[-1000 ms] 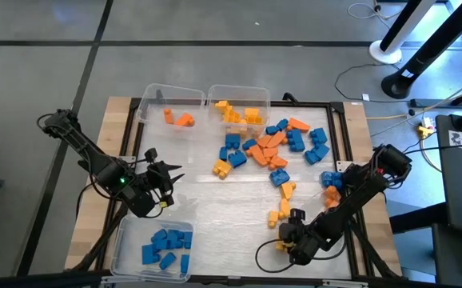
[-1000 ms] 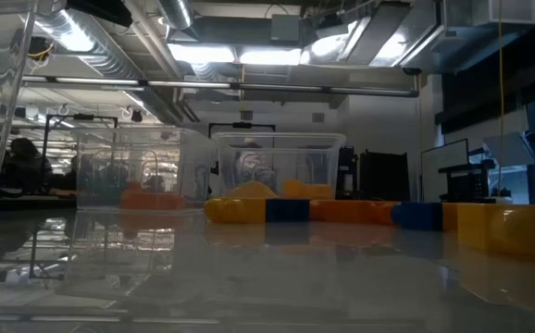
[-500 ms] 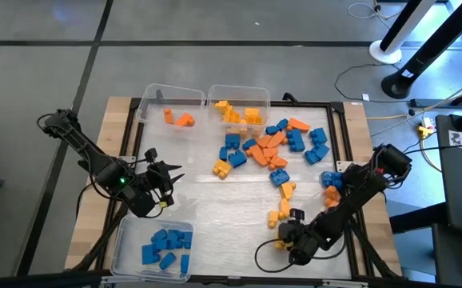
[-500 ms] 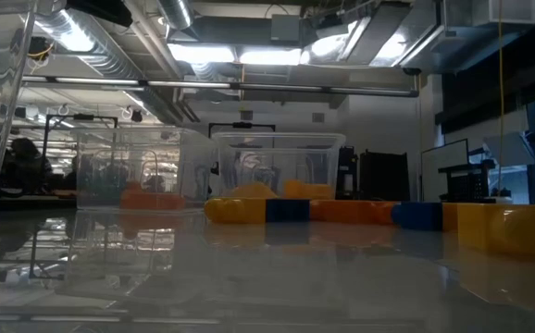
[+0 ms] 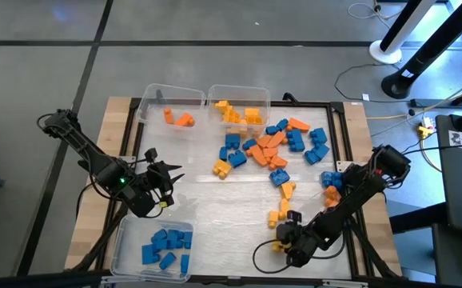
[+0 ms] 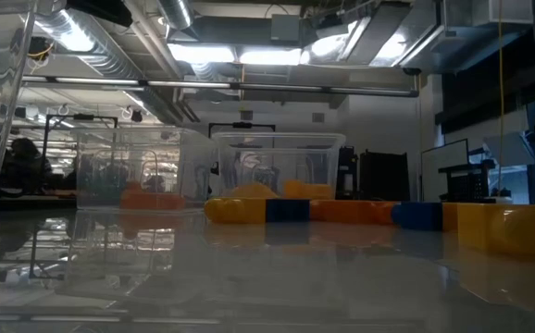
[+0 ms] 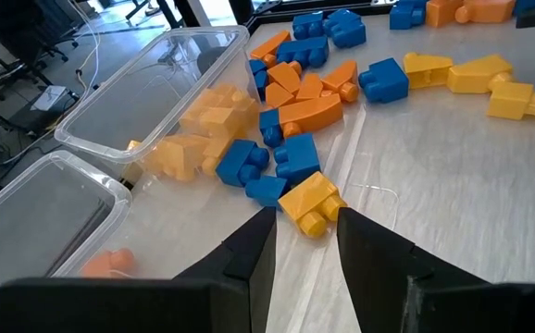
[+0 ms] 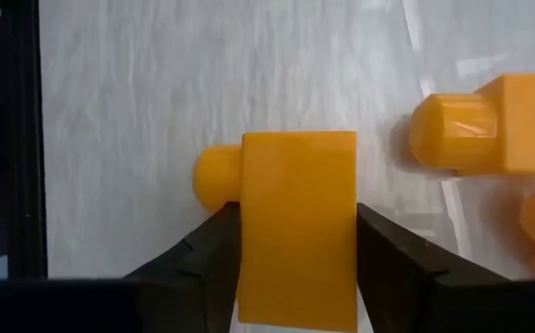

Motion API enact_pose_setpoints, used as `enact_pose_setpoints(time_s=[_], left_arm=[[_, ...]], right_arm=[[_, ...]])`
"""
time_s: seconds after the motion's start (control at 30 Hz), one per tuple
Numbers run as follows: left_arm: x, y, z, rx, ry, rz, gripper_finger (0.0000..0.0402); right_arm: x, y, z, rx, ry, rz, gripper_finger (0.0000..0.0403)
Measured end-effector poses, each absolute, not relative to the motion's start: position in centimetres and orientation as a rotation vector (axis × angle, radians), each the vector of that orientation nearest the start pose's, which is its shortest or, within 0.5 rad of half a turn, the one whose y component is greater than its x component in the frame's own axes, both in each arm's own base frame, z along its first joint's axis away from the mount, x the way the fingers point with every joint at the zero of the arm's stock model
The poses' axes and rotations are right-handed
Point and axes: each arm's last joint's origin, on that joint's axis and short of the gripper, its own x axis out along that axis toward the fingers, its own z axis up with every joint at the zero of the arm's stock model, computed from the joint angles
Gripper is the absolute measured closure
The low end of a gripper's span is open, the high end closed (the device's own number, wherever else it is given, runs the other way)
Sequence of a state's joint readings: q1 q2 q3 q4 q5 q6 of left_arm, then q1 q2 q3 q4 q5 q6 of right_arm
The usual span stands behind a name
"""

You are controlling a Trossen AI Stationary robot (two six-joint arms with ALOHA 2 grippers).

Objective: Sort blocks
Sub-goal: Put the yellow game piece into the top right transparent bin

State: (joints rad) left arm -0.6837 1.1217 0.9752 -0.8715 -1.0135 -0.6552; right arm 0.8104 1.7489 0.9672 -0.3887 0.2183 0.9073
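Loose blue, orange and yellow blocks (image 5: 272, 146) lie on the far middle of the table. A few yellow ones (image 5: 279, 214) trail toward the near right. My right gripper (image 5: 282, 243) is low at the near edge, shut on one yellow block (image 8: 297, 222). My left gripper (image 5: 169, 172) hangs open above the table's left side, touching nothing. In the left wrist view its fingers (image 7: 249, 254) frame a yellow block (image 7: 310, 202) lying farther off. My left gripper shows at the top edge of the low view. My right gripper pinches the yellow block by its two long flat sides (image 8: 249, 231) between both fingers (image 8: 214, 250), coming from above and pointing down. The round stud (image 8: 214, 178) sticks out beyond one fingertip. Whether the block is lifted off the table cannot be told.
A clear bin with orange blocks (image 5: 171, 108) and one with yellow blocks (image 5: 239, 108) stand at the far edge. A bin with blue blocks (image 5: 153, 246) sits near left. Another yellow block (image 8: 490, 125) lies close beside the held one. Cables cross the floor beyond the table.
My right gripper has moved a little. The left arm and the blocks have stayed where they were.
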Motion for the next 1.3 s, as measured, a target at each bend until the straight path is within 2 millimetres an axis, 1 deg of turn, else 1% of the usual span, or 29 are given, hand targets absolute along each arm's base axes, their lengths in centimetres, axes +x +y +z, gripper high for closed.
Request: enact_pose_setpoints(time_s=[0.1, 0.3, 0.5, 0.7, 0.83, 0.93, 1.03, 1.2, 1.3], left_arm=[[17.1, -10.7, 29.4, 0.141, 0.529, 0.490, 0.0295], [17.1, -10.7, 29.4, 0.140, 0.529, 0.490, 0.0295], [17.1, -10.7, 29.4, 0.138, 0.529, 0.491, 0.0295], [17.1, -10.7, 29.4, 0.138, 0.529, 0.491, 0.0295], [17.1, -10.7, 29.4, 0.141, 0.529, 0.490, 0.0295], [17.1, -10.7, 29.4, 0.141, 0.530, 0.490, 0.0295], [17.1, -10.7, 29.4, 0.141, 0.529, 0.490, 0.0295], [17.1, -10.7, 29.4, 0.141, 0.529, 0.490, 0.0295], [17.1, -10.7, 29.4, 0.141, 0.529, 0.490, 0.0295]], right_arm=[[22.7, 22.8, 14.5, 0.223, 1.114, 0.008, 0.0230], [23.1, 22.8, 14.6, 0.224, 1.033, -0.024, 0.0218], [23.8, 22.4, 14.7, 0.227, 0.973, -0.068, 0.0225], [25.0, 21.5, 14.9, 0.199, 0.916, -0.101, 0.0225], [26.4, 20.7, 15.4, 0.168, 0.855, -0.073, 0.0225], [27.7, 19.8, 15.8, 0.139, 0.802, -0.054, 0.0225], [29.2, 18.5, 16.2, 0.105, 0.745, -0.050, 0.0224], [31.9, 15.7, 17.1, 0.042, 0.644, -0.016, 0.0224], [33.4, 13.5, 17.8, 0.005, 0.575, 0.002, 0.0224]])
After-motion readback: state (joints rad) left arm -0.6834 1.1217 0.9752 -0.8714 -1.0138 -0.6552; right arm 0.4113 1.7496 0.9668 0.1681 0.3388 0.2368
